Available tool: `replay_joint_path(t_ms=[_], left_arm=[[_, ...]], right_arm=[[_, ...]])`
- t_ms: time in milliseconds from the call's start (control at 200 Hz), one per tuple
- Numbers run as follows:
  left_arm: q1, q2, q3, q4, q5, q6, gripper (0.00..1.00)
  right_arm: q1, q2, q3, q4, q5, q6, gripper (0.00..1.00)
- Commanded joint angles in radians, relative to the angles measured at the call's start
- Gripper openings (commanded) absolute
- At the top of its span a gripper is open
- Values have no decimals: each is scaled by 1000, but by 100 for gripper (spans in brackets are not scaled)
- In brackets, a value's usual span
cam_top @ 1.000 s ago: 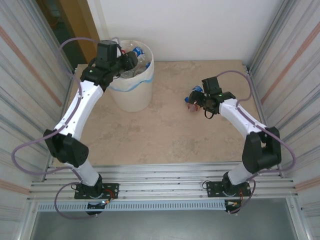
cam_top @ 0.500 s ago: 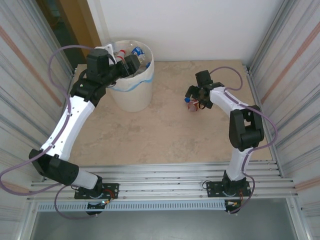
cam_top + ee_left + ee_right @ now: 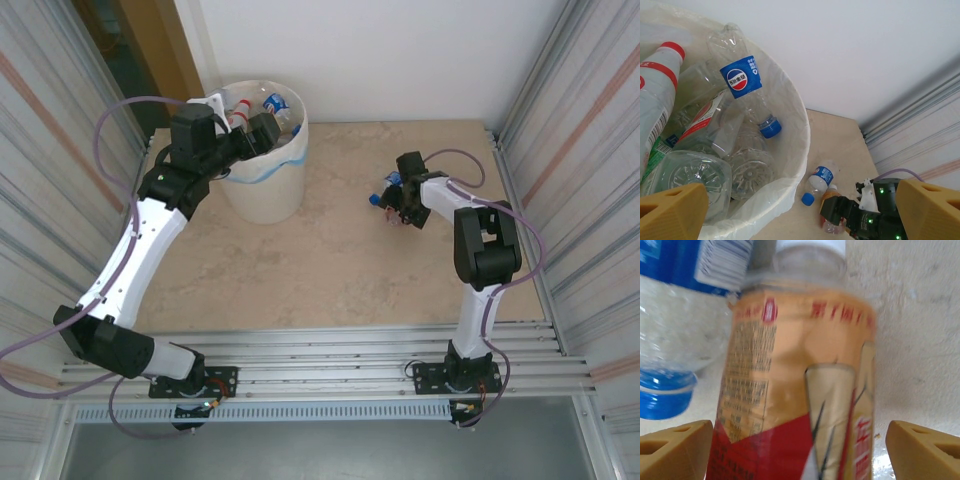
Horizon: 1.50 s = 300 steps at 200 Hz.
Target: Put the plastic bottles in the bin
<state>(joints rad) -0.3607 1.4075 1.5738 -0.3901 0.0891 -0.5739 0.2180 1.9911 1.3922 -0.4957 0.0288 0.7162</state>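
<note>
The bin (image 3: 266, 196) stands at the back left with a whitish liner (image 3: 796, 131). It holds several plastic bottles, among them a blue-labelled clear one (image 3: 742, 80) and a red-capped white one (image 3: 660, 75). My left gripper (image 3: 262, 132) hangs open over the bin's rim, its jaws (image 3: 800, 215) empty. Two bottles (image 3: 383, 197) lie on the table right of the bin. One is clear with a blue label (image 3: 822, 176), the other orange-and-red labelled (image 3: 795, 390). My right gripper (image 3: 800, 450) is low over the orange one, its yellow fingertips open on either side of it.
Corrugated metal walls close in both sides, and a white wall stands behind the bin. The beige tabletop (image 3: 330, 270) lies bare between the arms. The blue-labelled bottle (image 3: 680, 315) lies close against the orange one's left side.
My left gripper has opened over the bin, and a red-capped bottle now lies inside. The right arm has swung in and dropped over the orange-labelled bottle, its jaws narrowing.
</note>
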Motion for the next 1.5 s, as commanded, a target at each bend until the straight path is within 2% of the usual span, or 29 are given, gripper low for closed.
replay_joint_path(t_ms=[0,346,651,877,1102,1282,1498], left_arm=[[-3,-37,-14,33,21,-8,96],[-3,-62,-42,41,13,-15,97],[-6,-78,-58,39,23,-24,97],[-45,-97,-77,48,-1,-27,97],[-135,-83,-83,68,-18,-36,95],[-205,-15,-24,62,77,-13,96],[-280,72,62,89,233,26,96]], right_arm=[[-17,-15,-45,11,-26,17,83],[-46,-68,-127,31,-30,-35,62],[-45,-213,-218,22,8,-72,39],[-24,-447,-314,5,41,-109,33],[93,-773,-405,96,46,-221,33],[184,-955,-438,233,-20,-301,33],[263,-993,-417,361,-105,-350,31]])
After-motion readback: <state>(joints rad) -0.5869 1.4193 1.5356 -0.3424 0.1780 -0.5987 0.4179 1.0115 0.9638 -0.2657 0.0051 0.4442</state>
